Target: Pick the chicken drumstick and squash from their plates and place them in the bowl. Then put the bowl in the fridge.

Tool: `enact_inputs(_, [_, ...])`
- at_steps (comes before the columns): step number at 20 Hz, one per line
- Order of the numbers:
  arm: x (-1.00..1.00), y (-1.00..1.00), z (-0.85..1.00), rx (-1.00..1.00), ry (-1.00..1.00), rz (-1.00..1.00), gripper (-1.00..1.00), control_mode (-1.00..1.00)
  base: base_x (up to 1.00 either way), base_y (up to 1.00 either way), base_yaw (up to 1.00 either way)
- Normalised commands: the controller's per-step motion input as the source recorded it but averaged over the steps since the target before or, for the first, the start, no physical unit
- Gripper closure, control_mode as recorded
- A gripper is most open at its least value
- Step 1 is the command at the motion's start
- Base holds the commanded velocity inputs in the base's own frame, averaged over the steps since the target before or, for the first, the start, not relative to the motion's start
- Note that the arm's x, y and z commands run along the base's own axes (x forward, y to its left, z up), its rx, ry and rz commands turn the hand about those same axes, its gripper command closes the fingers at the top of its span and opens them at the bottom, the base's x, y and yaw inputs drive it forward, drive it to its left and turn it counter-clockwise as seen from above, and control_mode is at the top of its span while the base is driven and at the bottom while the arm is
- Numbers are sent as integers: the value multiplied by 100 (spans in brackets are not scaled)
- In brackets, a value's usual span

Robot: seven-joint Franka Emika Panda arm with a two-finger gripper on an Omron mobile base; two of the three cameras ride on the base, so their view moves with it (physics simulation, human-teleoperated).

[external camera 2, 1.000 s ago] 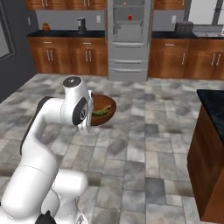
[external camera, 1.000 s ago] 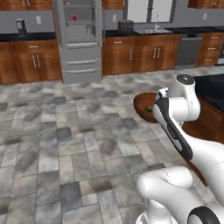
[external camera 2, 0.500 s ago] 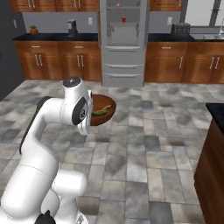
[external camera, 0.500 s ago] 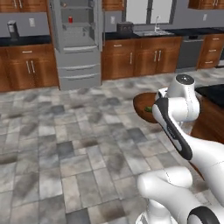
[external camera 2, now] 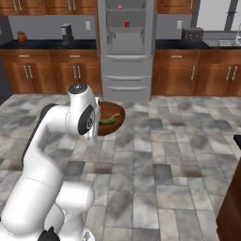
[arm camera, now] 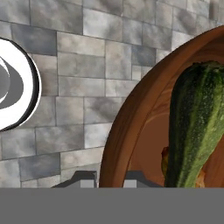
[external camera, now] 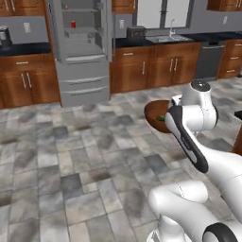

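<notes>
The bowl (external camera 2: 111,118), squash (arm camera: 197,127) lying inside it, hangs by its rim in the claw (arm camera: 110,177), pinched tight, with the open fridge (external camera 2: 126,44) straight ahead across the floor.

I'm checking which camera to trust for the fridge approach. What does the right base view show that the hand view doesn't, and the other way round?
Right base view alone: the open fridge ahead with grey shelves and drawers, wooden cabinets, and the arm carrying the bowl. Hand view alone: a close look at the bowl's rim between the end effector fingertips, plus a bit of orange-brown under the squash. Shared: the bowl, the squash inside it, and the tiled floor.
</notes>
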Motion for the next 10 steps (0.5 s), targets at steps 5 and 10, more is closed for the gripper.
enact_inputs(5, [0, 0, 0, 0, 0, 0, 100, 100, 94, 24, 0])
enact_inputs(10, [0, 0, 0, 0, 0, 0, 100, 100, 94, 15, 3])
